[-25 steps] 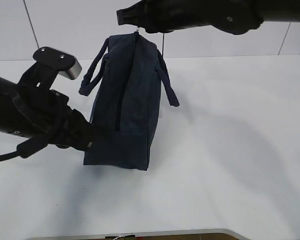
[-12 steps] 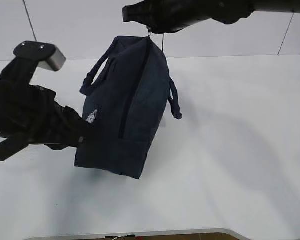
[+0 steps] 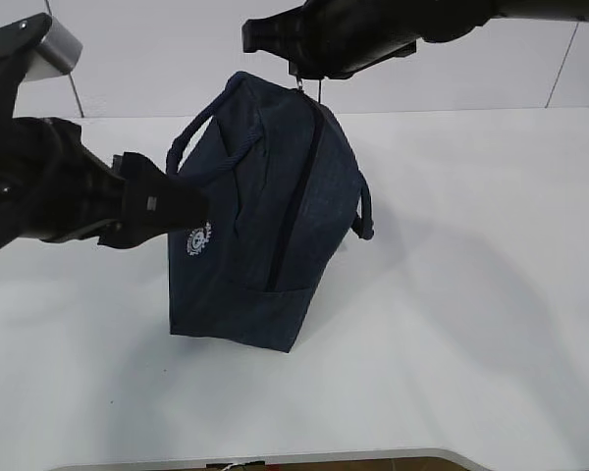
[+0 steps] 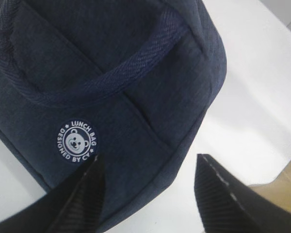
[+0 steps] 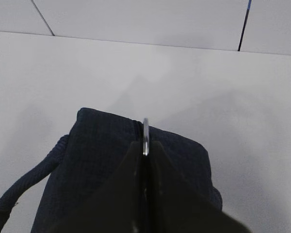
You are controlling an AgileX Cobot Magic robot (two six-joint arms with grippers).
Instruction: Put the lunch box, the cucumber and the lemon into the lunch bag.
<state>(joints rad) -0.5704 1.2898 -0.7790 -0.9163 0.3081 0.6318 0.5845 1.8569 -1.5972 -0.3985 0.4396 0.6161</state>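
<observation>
Left pincer (image 4: 148,182) at left of the exterior frame, mid-height: jaws spread apart, nothing between them. In its wrist view the two fingers (image 4: 77,201) sit at the bottom edge, just below the round logo patch (image 4: 78,141); whether one tip touches the fabric, can't tell.

Bag (image 3: 265,226) is center frame, upright but leaning, base on the tabletop (image 3: 471,294). One handle (image 3: 201,147) loops out toward the left pincer; the other handle (image 3: 361,211) hangs on the right side. Zipper line (image 3: 296,191) runs down the face toward the camera and looks shut.

Right pincer (image 5: 144,150), top center of the exterior frame, is clamped on the silver ring pull (image 5: 145,136) at the bag's top end, holding that end up.

Box, cucumber and lemon: not visible in any view. Can't say whether they're inside or out of frame.

Judgement: step in hand looks like working the zipper, with the right pulling the ring and the left bracing the bag. To do it well:
- left should clamp a firm fold of fabric near the zipper's far end, not the loose handle, or the bag just swings
- keep the right's pull along the zipper line, not sideways, so the slider doesn't bind
- keep the base on the tabletop; a lifted bag twists on the ring
</observation>
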